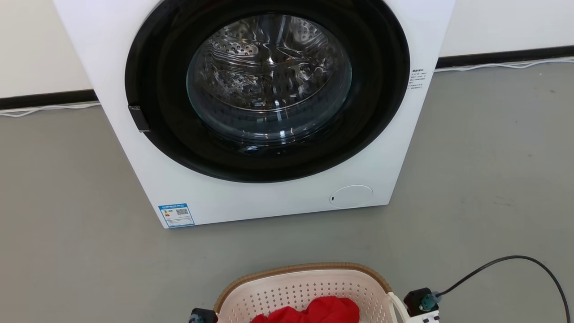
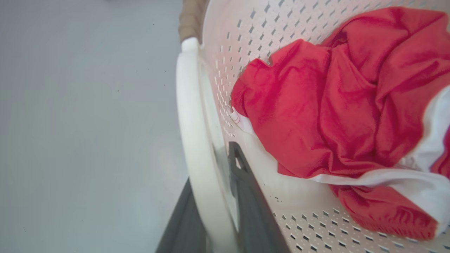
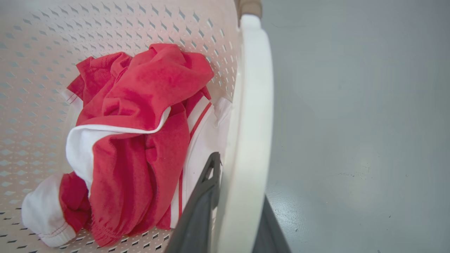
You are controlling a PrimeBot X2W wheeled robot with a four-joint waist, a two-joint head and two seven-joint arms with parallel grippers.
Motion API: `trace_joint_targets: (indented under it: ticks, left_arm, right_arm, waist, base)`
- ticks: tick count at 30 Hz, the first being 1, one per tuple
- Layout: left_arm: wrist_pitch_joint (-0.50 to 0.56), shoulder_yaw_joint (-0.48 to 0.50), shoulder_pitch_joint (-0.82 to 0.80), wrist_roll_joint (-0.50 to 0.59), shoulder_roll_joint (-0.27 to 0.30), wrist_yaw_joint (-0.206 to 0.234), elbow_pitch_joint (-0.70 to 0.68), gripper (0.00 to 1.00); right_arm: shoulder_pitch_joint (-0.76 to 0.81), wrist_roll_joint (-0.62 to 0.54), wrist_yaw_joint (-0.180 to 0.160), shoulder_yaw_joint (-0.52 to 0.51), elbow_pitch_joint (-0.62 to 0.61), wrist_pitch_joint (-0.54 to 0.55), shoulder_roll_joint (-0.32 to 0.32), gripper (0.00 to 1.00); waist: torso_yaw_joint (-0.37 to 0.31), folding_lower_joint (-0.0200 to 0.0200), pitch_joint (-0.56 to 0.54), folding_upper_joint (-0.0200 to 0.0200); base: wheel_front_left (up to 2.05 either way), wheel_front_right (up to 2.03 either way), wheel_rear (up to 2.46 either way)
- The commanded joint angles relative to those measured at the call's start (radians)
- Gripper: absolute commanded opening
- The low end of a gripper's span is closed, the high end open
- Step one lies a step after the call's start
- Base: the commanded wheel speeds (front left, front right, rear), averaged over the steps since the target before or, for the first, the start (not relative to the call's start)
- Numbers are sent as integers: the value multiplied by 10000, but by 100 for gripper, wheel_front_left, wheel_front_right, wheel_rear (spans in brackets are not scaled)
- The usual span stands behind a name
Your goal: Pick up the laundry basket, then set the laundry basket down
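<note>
Straddling the white side handle (image 2: pixel 197 140), the left tool (image 2: pixel 214 214) is clamped on it, one dark finger on each side. The right tool (image 3: pixel 239 214) grips the opposite handle (image 3: pixel 251 105) likewise. Between both tools is the laundry basket (image 1: pixel 291 287), holding red-and-white clothing (image 3: pixel 140 123). Beyond it stands the washer (image 1: pixel 269 197) on the grey floor (image 1: pixel 493 179).

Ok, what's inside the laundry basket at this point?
In the laundry basket a crumpled red garment with white trim lies on the perforated floor. Anything beneath the cloth is covered, so I cannot tell whether more is in there.
</note>
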Motion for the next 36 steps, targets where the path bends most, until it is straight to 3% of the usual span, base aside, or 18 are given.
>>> trace_joint_targets:
  ticks: [1,13,27,36]
  left_arm:
    - [-243,36,-627,2,-126,-58,-150,0]
    - [-424,0,-1331,-70,-126,-23,72,0]
    - [-1076,396,-3735,-100,65,62,385,0]
    - [-1794,705,-5430,-11,264,54,345,0]
  right_arm:
    - [-362,25,211,268,-256,-157,331,0]
    - [-866,222,211,215,-302,-535,331,0]
    - [-2961,316,211,-150,-240,-2053,331,0]
    - [-4708,-18,211,-450,613,-3102,331,0]
  waist:
    - [-25,0,33,-1]
    - [-113,0,888,-1]
    - [78,0,3810,-1]
    - [386,0,5928,-1]
  base:
    - [0,0,0]
    - [0,0,0]
    - [0,0,0]
    - [0,0,0]
